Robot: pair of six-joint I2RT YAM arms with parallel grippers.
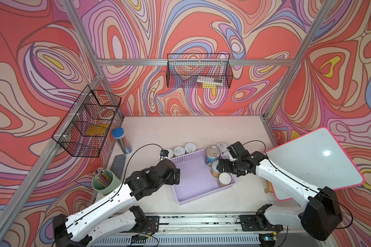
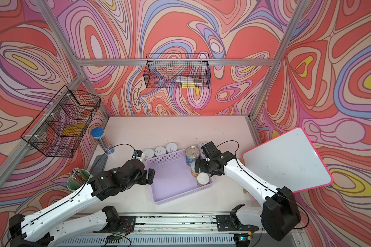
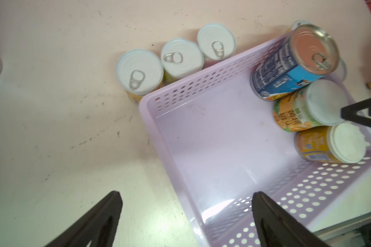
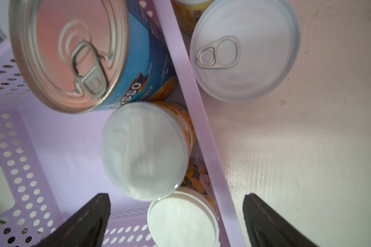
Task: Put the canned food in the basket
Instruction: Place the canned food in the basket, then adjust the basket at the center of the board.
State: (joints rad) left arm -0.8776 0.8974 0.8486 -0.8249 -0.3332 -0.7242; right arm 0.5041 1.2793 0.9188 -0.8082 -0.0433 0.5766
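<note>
Nearest us, our left claw (image 3: 186,193) hangs spread and empty at the left edge of the basket (image 1: 191,181). The right claw (image 4: 176,195), spread too, grips nothing over its right side. Inside stand the blue-label can (image 1: 212,155) and two small cans (image 1: 224,179). Beyond, five cans (image 1: 179,150) wait on the worktop (image 1: 180,130), so we judge three done.

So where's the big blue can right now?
In both top views, the blue can stands upright inside the basket, in its far right corner, with a small orange can right beside it on the near side.
</note>
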